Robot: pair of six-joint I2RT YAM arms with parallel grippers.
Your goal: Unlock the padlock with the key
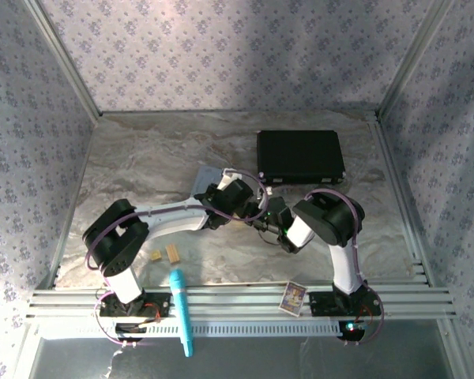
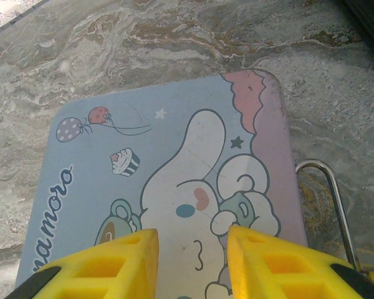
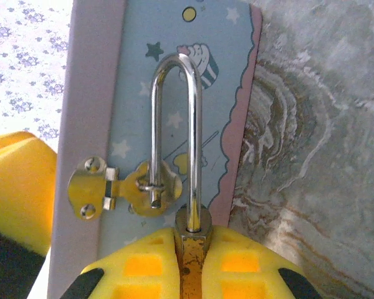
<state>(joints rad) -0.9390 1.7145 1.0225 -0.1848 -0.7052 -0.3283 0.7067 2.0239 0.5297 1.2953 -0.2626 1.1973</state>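
Two yellow fingers of the right gripper (image 3: 191, 249) clench the padlock (image 3: 191, 232) by its brass body. Its long axis therefore runs straight out from the pincer, with the shackle (image 3: 196, 137) pointing away and threaded through the hasp (image 3: 121, 187) on the pastel tin (image 3: 137, 75). We judge the keyway lies at the body's hidden near end, toward the right wrist, so the key must enter from there along that axis. Our left gripper (image 2: 190, 249) hangs spread over the tin's lid, grasping nothing, just beside the shackle, and is the free arm.
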